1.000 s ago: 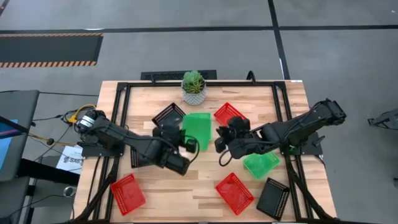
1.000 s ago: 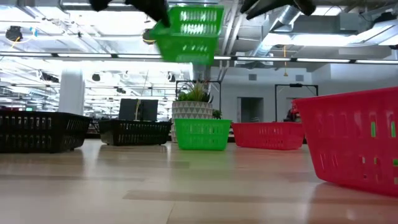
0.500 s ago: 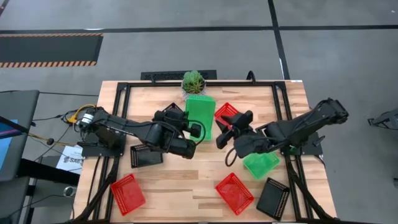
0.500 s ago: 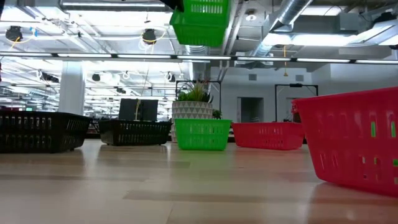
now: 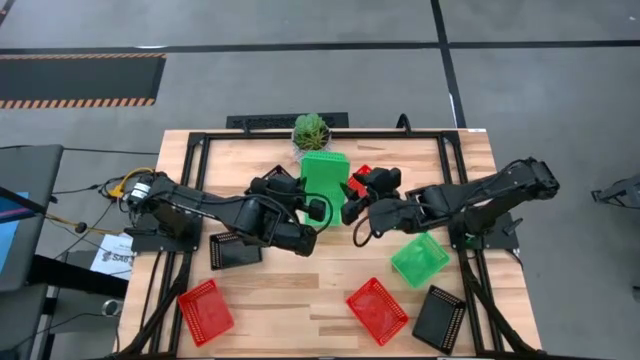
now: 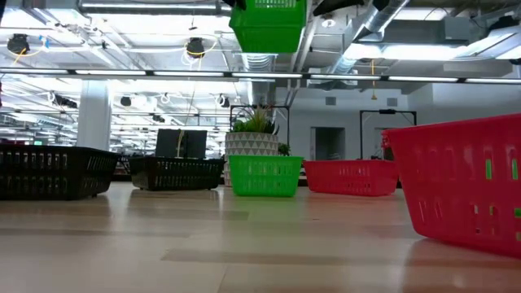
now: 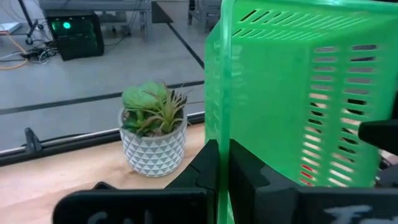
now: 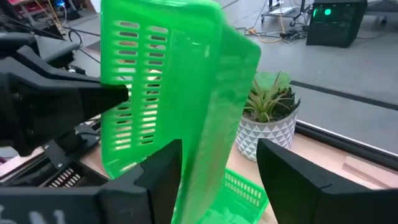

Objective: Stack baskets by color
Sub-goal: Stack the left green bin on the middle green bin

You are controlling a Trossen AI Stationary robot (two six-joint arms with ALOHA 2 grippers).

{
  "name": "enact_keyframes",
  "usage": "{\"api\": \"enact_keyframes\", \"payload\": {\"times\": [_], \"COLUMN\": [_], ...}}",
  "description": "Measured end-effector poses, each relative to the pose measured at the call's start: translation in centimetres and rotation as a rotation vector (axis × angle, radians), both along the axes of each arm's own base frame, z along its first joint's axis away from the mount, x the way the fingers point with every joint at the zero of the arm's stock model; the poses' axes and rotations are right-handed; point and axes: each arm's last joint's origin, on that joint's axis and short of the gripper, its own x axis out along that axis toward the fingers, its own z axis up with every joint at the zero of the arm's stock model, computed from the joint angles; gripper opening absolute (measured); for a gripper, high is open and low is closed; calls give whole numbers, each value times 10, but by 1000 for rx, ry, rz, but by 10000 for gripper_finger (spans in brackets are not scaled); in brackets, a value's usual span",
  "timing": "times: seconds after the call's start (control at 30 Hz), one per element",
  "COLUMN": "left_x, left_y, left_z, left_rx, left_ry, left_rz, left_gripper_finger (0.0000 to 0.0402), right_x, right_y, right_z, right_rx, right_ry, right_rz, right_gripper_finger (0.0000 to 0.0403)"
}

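Above the middle of the tabletop, toward its far edge, a green basket point(image 5: 324, 178) hangs in the air, tipped up on its side, well clear of the wood in the low view. The left gripper point(image 5: 312, 208) is clamped on its rim; the left wrist view shows the dark fingers point(image 7: 208, 168) pinched tight on one thin green wall, which is why the basket hangs sideways rather than level. The right gripper point(image 5: 354, 190) sits just beside the basket's other side with its jaws spread wide around the green edge, not pressing on it in the right wrist view; it looks as if it is there to steady the basket or hand it over, though I cannot tell which. Directly under the lifted basket, the right wrist view shows a second green basket point(image 8: 245, 190) lying flat on the table in front of the white-potted plant point(image 5: 311, 134), which stands at the middle of the far edge. That is the likely target for stacking. A third green basket point(image 5: 420, 259) lies toward the right edge, away from the pair. Red baskets are scattered: one point(image 5: 360, 176) is partly hidden behind the right gripper, one point(image 5: 377, 310) lies near the front edge and one point(image 5: 205, 310) sits at the front left corner. A black basket point(image 5: 440, 318) rests at the front right corner, another point(image 5: 234, 250) under the left arm, and a third point(image 5: 272, 184) lies partly covered by that arm. No colour appears fully stacked yet.
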Motion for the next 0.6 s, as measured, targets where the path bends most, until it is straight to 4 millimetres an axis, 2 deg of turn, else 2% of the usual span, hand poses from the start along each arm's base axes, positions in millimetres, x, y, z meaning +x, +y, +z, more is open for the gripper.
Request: {"api": "enact_keyframes", "payload": {"times": [0.13,0.23,0.47,0.6], "left_x": [0,0,0,0], "left_y": [0,0,0,0], "left_z": [0,0,0,0], "left_rx": [3,9,27,42], "left_ry": [6,20,57,87], "left_rz": [-1,-8,-23,-36], "left_gripper_finger": [0,0,0,0], "right_x": [0,0,0,0], "right_y": [0,1,2,1], "right_z": [0,0,-2,-3], "right_rx": [-6,-13,5,9], "right_ry": [7,16,36,51], "right_rz": [4,11,49,58], "right_gripper_finger": [201,164,21,15]}}
